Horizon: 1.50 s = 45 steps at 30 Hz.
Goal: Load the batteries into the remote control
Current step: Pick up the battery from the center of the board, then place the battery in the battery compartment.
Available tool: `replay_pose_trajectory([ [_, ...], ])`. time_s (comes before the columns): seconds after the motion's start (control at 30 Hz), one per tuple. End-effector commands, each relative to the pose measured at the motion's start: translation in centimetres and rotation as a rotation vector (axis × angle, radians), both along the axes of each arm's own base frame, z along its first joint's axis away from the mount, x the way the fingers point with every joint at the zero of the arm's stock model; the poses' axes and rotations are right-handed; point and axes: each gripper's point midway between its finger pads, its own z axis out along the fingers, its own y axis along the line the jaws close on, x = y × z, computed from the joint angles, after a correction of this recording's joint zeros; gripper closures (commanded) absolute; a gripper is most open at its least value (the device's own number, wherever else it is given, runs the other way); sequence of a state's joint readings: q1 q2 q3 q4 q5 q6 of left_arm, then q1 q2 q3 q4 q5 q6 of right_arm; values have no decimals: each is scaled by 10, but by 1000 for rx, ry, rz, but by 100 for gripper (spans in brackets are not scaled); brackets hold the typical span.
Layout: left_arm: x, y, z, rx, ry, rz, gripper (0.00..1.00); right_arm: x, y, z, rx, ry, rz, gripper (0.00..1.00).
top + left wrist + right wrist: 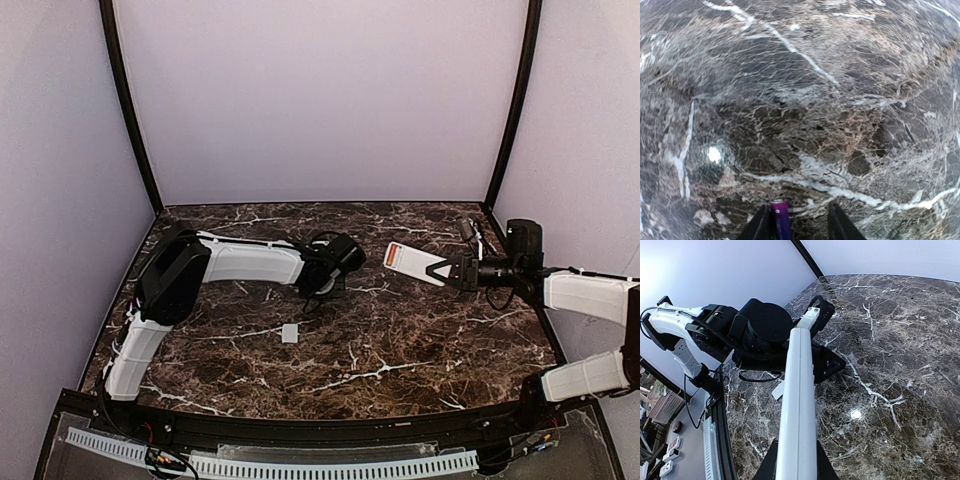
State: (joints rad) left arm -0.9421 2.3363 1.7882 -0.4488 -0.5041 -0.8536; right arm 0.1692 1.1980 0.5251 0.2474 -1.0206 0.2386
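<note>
My right gripper (462, 271) is shut on the near end of the white remote control (415, 262) and holds it above the table, pointing left. An orange-red patch shows at its far end. In the right wrist view the remote (797, 390) runs edge-on from my right gripper (795, 445) toward the left arm. My left gripper (330, 275) is low over the table at centre. In the left wrist view my left gripper (797, 207) has its fingers apart. A dark blue-purple battery (780, 220) lies against the inner side of the left finger. The orange-copper battery is not clearly seen.
A small white square cover plate (290, 333) lies on the dark marble table (400, 360), in front of the left gripper. It also shows in the right wrist view (777, 389). Purple walls with black corner posts enclose the back and sides.
</note>
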Motion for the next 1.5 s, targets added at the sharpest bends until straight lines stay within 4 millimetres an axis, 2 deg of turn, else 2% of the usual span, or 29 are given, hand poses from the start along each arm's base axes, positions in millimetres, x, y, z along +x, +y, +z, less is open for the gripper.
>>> replay_pose_trajectory([
  [0.0,-10,12,-11,70,51,12,66,1,-2,5,-7,-45,-11,100],
  [0.2,-21,28,-13,139,101,26,78,2,-2,-1,-9,-16,-15,100],
  [0.27,-24,33,-13,158,121,21,86,3,-3,-4,-17,1,-26,100],
  [0.3,-26,33,-12,153,137,12,93,4,-4,-5,-20,10,-35,100],
  [0.37,-28,37,-10,135,164,-6,99,3,-4,-10,-20,42,-41,100],
  [0.4,-31,43,-16,148,182,-21,99,2,-4,-13,-17,61,-40,100],
  [0.47,-31,40,-12,99,183,-58,100,1,-3,-20,-13,103,-39,100],
  [0.57,-38,44,3,53,160,-125,100,-4,-1,-31,-2,164,-38,100],
  [0.6,-36,35,23,2,120,-178,100,-6,2,-33,3,178,-37,100],
  [0.63,-44,41,18,5,132,-202,100,-8,5,-37,8,198,-33,100],
  [0.67,-44,30,41,-61,83,-261,100,-11,8,-41,10,219,-26,100],
  [0.7,-55,40,33,-48,97,-289,100,-14,12,-46,9,241,-19,100],
  [0.73,-56,30,58,-129,46,-329,100,-17,17,-51,5,262,-12,100],
  [0.77,-66,32,53,-148,43,-378,100,-21,23,-57,-1,285,-1,100],
  [0.8,-76,41,60,-164,34,-396,100,-23,27,-60,-1,296,3,100],
  [0.83,-79,37,67,-201,15,-429,100,-25,31,-65,-2,316,9,100],
  [0.87,-89,45,73,-217,6,-445,100,-25,35,-69,1,332,8,100],
  [0.93,-103,47,84,-278,-7,-493,100,-29,46,-74,11,357,29,100],
  [0.97,-111,41,91,-327,-5,-536,100,-30,51,-78,13,369,32,100],
  [1.0,-120,44,93,-347,1,-553,100,-32,56,-80,13,376,41,100],
  [1.1,-137,35,101,-428,36,-599,100,-32,71,-86,25,409,52,100],
  [1.3,-163,14,88,-487,144,-665,100,-36,95,-95,73,470,90,100],
  [1.47,-172,-4,81,-512,192,-681,100,-40,108,-103,68,504,104,100],
])
